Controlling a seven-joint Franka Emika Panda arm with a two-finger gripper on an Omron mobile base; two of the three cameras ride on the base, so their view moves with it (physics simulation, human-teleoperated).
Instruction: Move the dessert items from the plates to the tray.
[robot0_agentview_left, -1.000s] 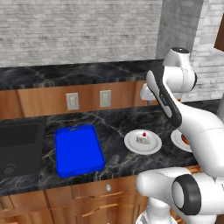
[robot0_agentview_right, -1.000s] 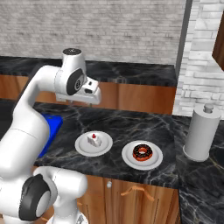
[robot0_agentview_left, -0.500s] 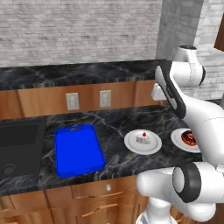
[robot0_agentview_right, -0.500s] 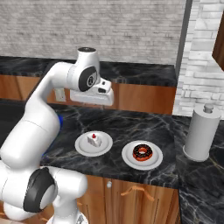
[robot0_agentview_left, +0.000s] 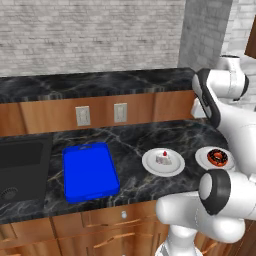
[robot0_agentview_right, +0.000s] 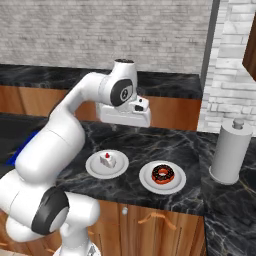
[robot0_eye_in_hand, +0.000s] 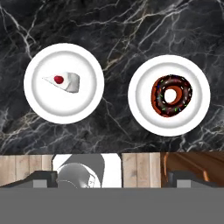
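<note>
Two white plates sit side by side on the black marble counter. The left plate carries a white cake piece with a red cherry, and the right plate carries a chocolate ring donut. The cake and the donut lie near the counter's front edge. My gripper hovers well above the plates, toward the counter's front edge, and looks straight down on both. It is open with nothing between its fingertips. The blue tray lies left of the cake plate.
A dark sink basin is set into the counter left of the tray. A grey paper towel holder stands right of the donut plate. Wall outlets sit on the wooden backsplash, and a brick pillar rises at the right.
The arm has swung to the right, carrying the hand from near the tray side to above the two plates. The gripper stays open. Nothing on the counter has moved.
</note>
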